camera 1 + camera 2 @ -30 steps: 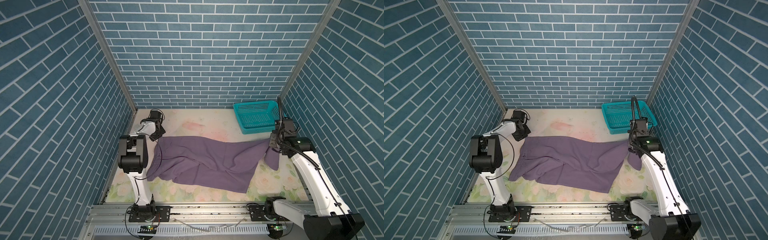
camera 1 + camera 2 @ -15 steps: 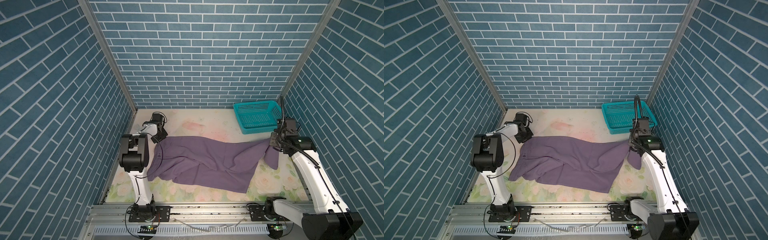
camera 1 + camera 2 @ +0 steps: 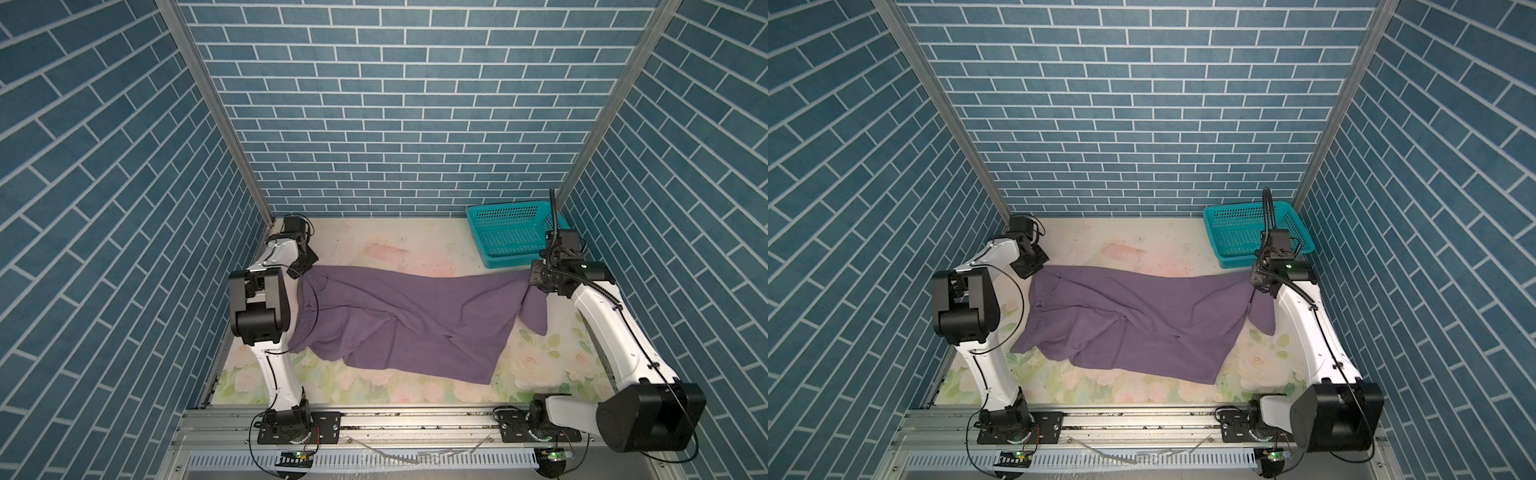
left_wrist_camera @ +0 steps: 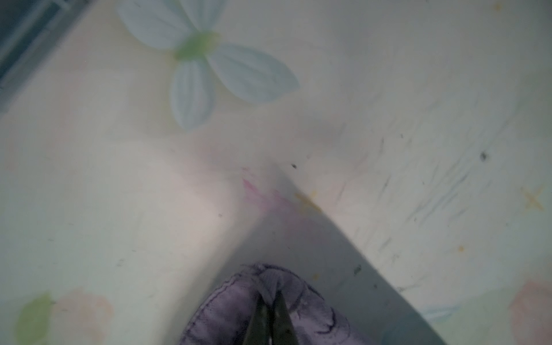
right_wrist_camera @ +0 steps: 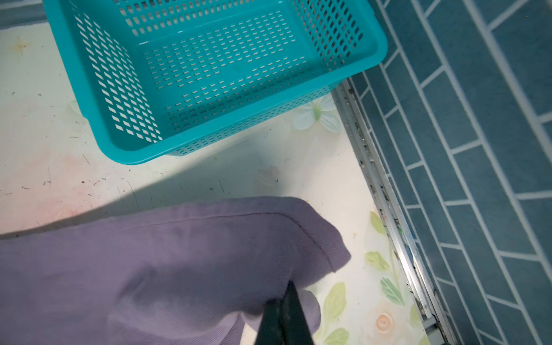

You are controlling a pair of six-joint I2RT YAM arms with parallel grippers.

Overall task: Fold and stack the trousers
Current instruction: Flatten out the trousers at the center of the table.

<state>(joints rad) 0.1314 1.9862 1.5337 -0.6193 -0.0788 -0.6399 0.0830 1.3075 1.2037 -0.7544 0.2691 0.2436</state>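
Wrist views: left hand pinched closed on trousers edge; right hand clamping leg hem.

**Fixed surroundings, both top views.** Blue brick-pattern walls fill the upper and side parts of the frame. Slanting metal posts mark the rear corners.

The table, printed with pale flowers, occupies the lower middle. The wrist views show scuffs and dark specks on its bare surface.

A teal perforated basket stands open side up on the table, right of centre, close to the right wall.

A metal rail crosses the bottom of the frame above a slotted white strip. The thin pale slivers lying there are possibly cable ties, but they are too small to identify.
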